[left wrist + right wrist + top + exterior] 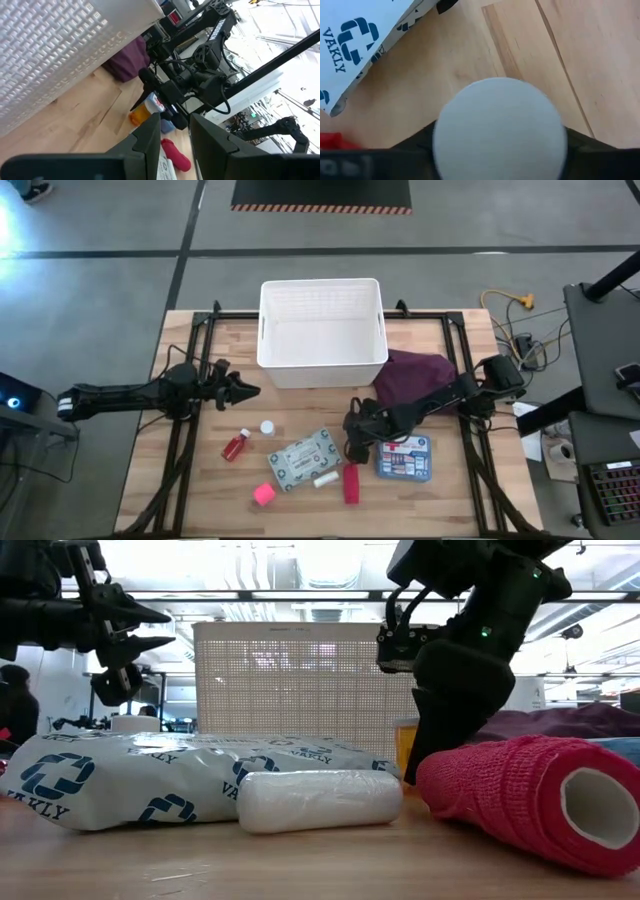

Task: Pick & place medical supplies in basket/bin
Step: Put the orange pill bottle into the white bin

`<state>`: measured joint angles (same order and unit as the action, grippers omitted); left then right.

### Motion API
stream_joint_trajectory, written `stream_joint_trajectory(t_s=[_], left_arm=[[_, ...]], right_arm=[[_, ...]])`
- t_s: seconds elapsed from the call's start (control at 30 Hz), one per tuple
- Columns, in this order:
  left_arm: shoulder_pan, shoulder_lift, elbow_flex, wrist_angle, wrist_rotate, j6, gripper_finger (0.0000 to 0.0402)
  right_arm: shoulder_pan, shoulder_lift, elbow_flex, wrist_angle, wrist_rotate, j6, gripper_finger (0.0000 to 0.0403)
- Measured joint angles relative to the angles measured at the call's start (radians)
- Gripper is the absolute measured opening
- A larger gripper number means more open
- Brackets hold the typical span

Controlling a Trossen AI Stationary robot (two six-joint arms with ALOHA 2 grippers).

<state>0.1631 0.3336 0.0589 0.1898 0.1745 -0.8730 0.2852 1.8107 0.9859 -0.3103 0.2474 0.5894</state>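
A wooden counter (200, 480) carries scattered medical supplies below a large white bin (322, 332) at upper centre of the overhead picture.

The right end effector (352, 448), at centre right, is pinching a small orange pill bottle (141, 113) with a white cap (500, 130). The bottle looks light, rigid and smooth, so it could slip; a grip around the body just under the cap seems safest. It sits low, just above the counter, between the grey-green packet (303, 459) and the blue first-aid box (404, 458).

The left end effector (243, 391) hovers at centre left, fingers slightly spread, holding nothing.

Still lying on the counter: a red bottle (235, 445), a white cap-like piece (267, 426), a pink cube (263, 494), a white roll (325, 479) and a red bandage roll (351, 483), the rolls soft and squashable.
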Motion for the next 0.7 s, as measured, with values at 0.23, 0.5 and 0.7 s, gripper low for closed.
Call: stream_joint_trajectory(t_s=[0.23, 0.5, 0.7], left_arm=[[0.0, 0.0, 0.0, 0.0, -0.021, 0.0, 0.009], [0.0, 0.0, 0.006, 0.002, -0.025, 0.0, 0.009], [0.0, 0.011, 0.006, 0.01, -0.041, 0.0, 0.009]], right_arm=[[0.0, -0.052, 0.033, 0.0, 0.0, -0.013, 0.0164], [-0.035, -0.251, 0.215, -0.225, 0.183, -0.097, 0.0194], [-0.112, -0.327, 0.425, -0.482, 0.425, -0.276, 0.017]])
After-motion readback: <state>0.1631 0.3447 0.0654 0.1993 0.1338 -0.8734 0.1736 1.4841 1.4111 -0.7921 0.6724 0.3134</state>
